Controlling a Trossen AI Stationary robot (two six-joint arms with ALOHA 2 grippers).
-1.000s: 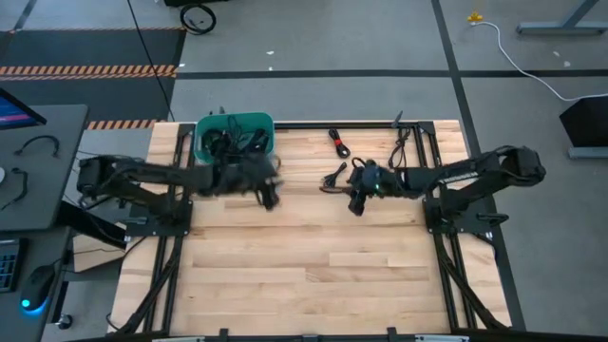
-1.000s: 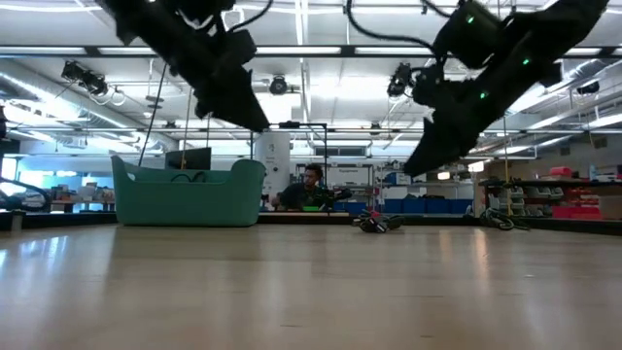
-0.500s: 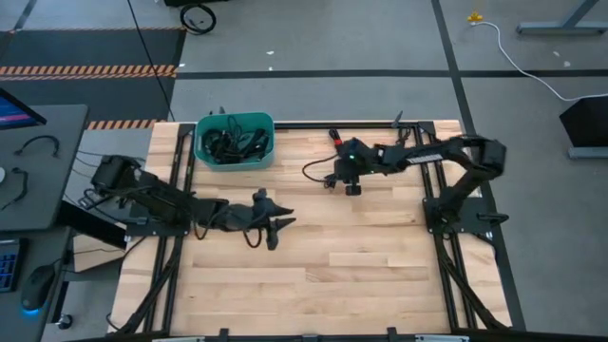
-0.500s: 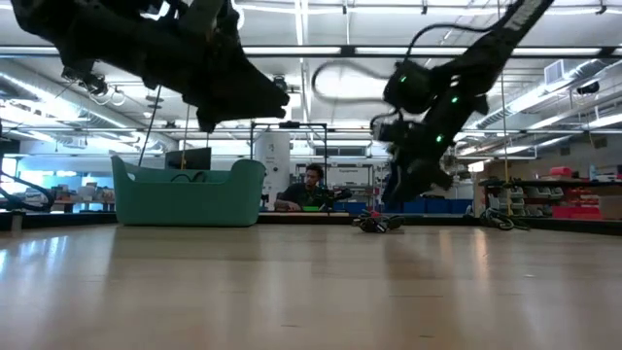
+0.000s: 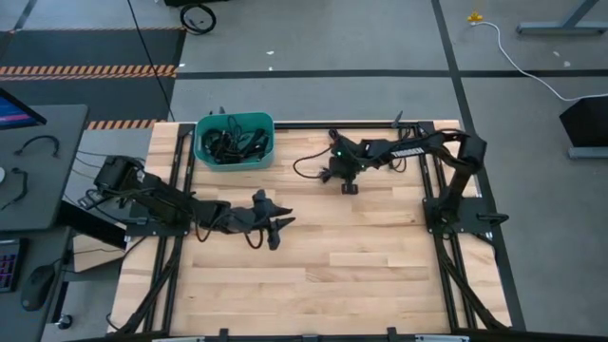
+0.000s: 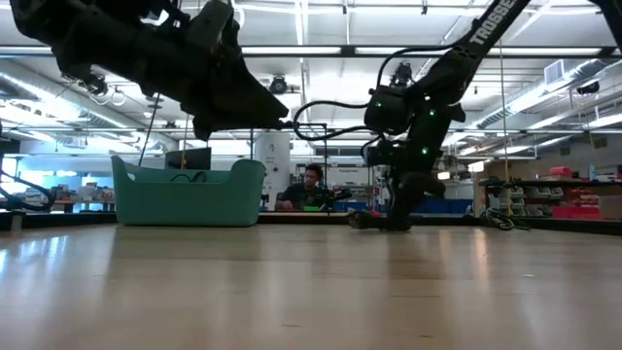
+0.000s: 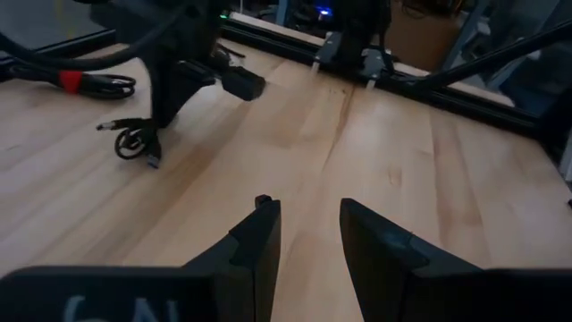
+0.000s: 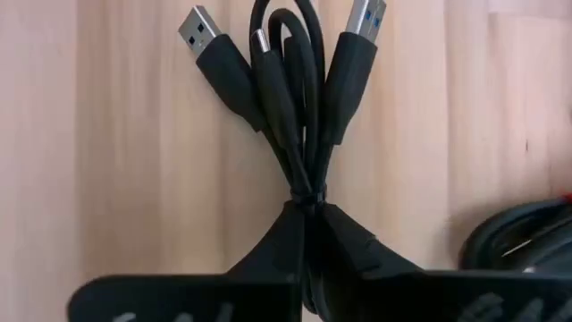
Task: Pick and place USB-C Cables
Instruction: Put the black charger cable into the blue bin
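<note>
The teal bin (image 5: pixel 234 139) stands at the far left of the wooden table (image 5: pixel 313 275), and everything else is placed from it here. It holds a tangle of black cables (image 5: pixel 231 142); in the low view (image 6: pixel 187 194) only a couple of cable loops show above its rim. Beyond the table the low view shows a person (image 6: pixel 311 185) seated at a desk in the room behind.

The right gripper (image 5: pixel 334 171) is down at the tabletop to the right of the bin, along the same far stretch of the table. Its fingers are pinched together on a small black cable bundle (image 8: pixel 290 98) lying flat on the wood. The bundle is folded into a narrow loop, with a thin tie cinching it just at the fingertips, and two plugs with silver metal ends splay out to either side of the loop. Another dark cable (image 8: pixel 514 237) curves in just beside the gripper; what it belongs to cannot be told.

In the left wrist view, that same bundle (image 7: pixel 134 139) lies under the right arm, and a second cable with a red tie (image 7: pixel 76 83) lies close by it.

The left gripper (image 5: pixel 275 228) hovers above the bare wood, nearer the front of the table than the bin and to its right, well apart from the bin. Its fingers (image 7: pixel 259 246) stand partly apart and hold nothing.
</note>
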